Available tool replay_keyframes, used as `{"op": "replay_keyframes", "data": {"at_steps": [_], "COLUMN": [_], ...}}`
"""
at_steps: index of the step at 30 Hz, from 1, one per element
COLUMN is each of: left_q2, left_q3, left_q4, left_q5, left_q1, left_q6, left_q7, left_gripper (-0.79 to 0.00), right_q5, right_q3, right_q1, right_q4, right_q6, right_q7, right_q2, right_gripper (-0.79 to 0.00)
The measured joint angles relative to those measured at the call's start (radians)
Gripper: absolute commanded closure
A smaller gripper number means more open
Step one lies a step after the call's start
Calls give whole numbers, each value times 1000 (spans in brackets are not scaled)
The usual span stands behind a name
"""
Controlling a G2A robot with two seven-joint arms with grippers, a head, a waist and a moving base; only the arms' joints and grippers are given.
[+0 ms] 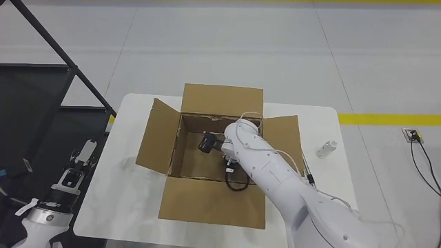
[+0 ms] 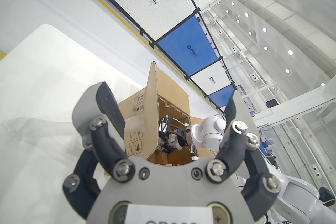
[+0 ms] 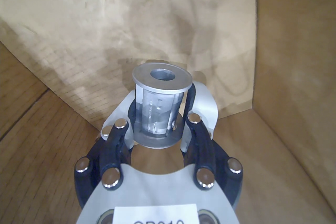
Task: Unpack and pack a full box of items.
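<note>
Spool (image 3: pixel 161 78) is held in the right gripper (image 3: pixel 162 114), inside the box (image 1: pixel 220 100). Fingers are closed on its barrel from both sides, between the two flanges. The long axis is run across the fingers' direction, with the outer face of one flange turned toward the wrist camera, centre of the right wrist frame. Right arm is judged the only one placed for the coming move. Left gripper (image 2: pixel 169 93) is parked well apart, beyond the left edge of the table (image 1: pixel 131 200), fingers spread wide, nothing held. In the top frame the spool is hidden under the right wrist, mid box. Contact between spool and box floor cannot be told. Part of the box floor is covered by the arm, so other items cannot be made out. Bottle (image 1: pixel 326 149) is seen on the table right of the box, likely an unpacked item.
</note>
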Motion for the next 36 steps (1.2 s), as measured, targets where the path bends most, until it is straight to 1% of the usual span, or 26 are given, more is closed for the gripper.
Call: {"op": "replay_keyframes", "data": {"at_steps": [5, 9, 11, 14, 17, 18, 21, 23, 24, 25, 27, 28, 30, 32, 34, 36], "left_q2": [0, 0, 0, 0, 0, 0, 0, 0, 0, 0, 0, 0, 0, 0, 0, 0], "left_q3": [0, 0, 0, 0, 0, 0, 0, 0, 0, 0, 0, 0, 0, 0, 0, 0], "left_q4": [0, 0, 0, 0, 0, 0, 0, 0, 0, 0, 0, 0, 0, 0, 0, 0], "left_q5": [0, 0, 0, 0, 0, 0, 0, 0, 0, 0, 0, 0, 0, 0, 0, 0], "left_q1": [0, 0, 0, 0, 0, 0, 0, 0, 0, 0, 0, 0, 0, 0, 0, 0], "left_q6": [0, 0, 0, 0, 0, 0, 0, 0, 0, 0, 0, 0, 0, 0, 0, 0], "left_q7": [0, 0, 0, 0, 0, 0, 0, 0, 0, 0, 0, 0, 0, 0, 0, 0], "left_gripper": [-785, -785, -785, -785, -785, -785, -785, -785, -785, -785, -785, -785, -785, -785, -785, -785], "right_q5": [3, -18, -27, -31, -47, -54, -96, -144, -169, -207, -267, -306, -359, -414, -460, -490], "right_q3": [16, 24, 33, 54, 83, 94, 146, 204, 234, 278, 346, 389, 445, 496, 532, 548], "right_q1": [23, 28, 26, 10, -24, -39, -107, -181, -221, -280, -379, -444, -533, -620, -693, -728], "right_q4": [-19, -72, -104, -171, -284, -327, -521, -699, -785, -902, -1078, -1185, -1321, -1442, -1521, -1548], "right_q6": [-90, -116, -104, -62, -3, 20, 109, 170, 192, 208, 209, 198, 187, 207, 242, 267], "right_q7": [-114, -204, -233, -242, -224, -209, -129, -58, -26, 14, 67, 92, 106, 81, 47, 68], "right_q2": [17, 38, 53, 79, 116, 130, 186, 236, 258, 288, 330, 354, 380, 399, 410, 415], "right_gripper": [0, 0, 0, 0, 0, 0, 0, 0, 0, 0, 0, 0, 0, 0, 0, 0]}}
